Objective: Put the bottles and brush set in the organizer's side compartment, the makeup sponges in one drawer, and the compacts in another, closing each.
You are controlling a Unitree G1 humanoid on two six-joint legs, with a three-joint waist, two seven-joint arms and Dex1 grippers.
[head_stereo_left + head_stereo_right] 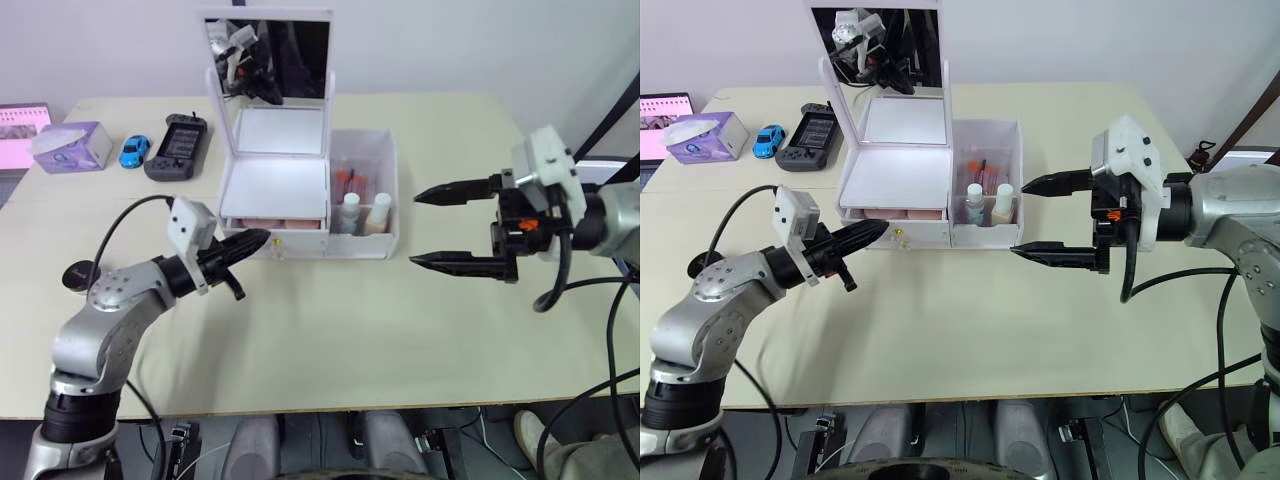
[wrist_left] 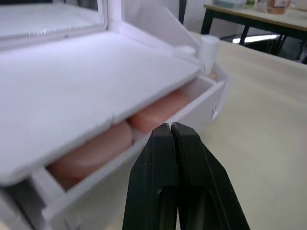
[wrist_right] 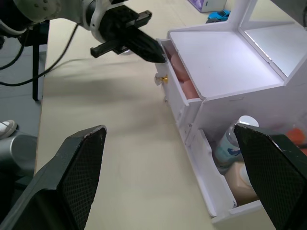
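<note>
The white plastic cosmetics organizer [image 1: 275,190] with its upright rectangular mirror [image 1: 268,58] is standing at the middle of the pale bench [image 1: 330,340], and I am seeing its upper gold-knobbed drawer [image 1: 893,214] sitting partly pulled out. Two round pink makeup sponges [image 2: 120,134] are lying side by side inside that drawer. In the tall open-topped side compartment [image 1: 365,190] on the organizer's right, two small white-capped bottles [image 1: 364,212] are standing upright next to each other, with the pink-orange handles of the brush set [image 1: 347,180] showing just behind them.

My left end effector [image 1: 256,240], its two black fingers pressed together, is pointing at the drawer front, its tip right at the open drawer near the small gold knob [image 3: 161,79]; I cannot tell whether it is touching. My right end effector [image 1: 437,227] is hovering to the right of the side compartment with its fingers spread wide, gripping nothing.

At the far left of the bench, a purple tissue box [image 1: 72,147], a small blue toy car [image 1: 134,150] and a dark handheld game console [image 1: 179,146] are lined up, the console close to the organizer. A round black-topped compact [image 1: 76,275] is lying near the left edge, behind my left arm.
</note>
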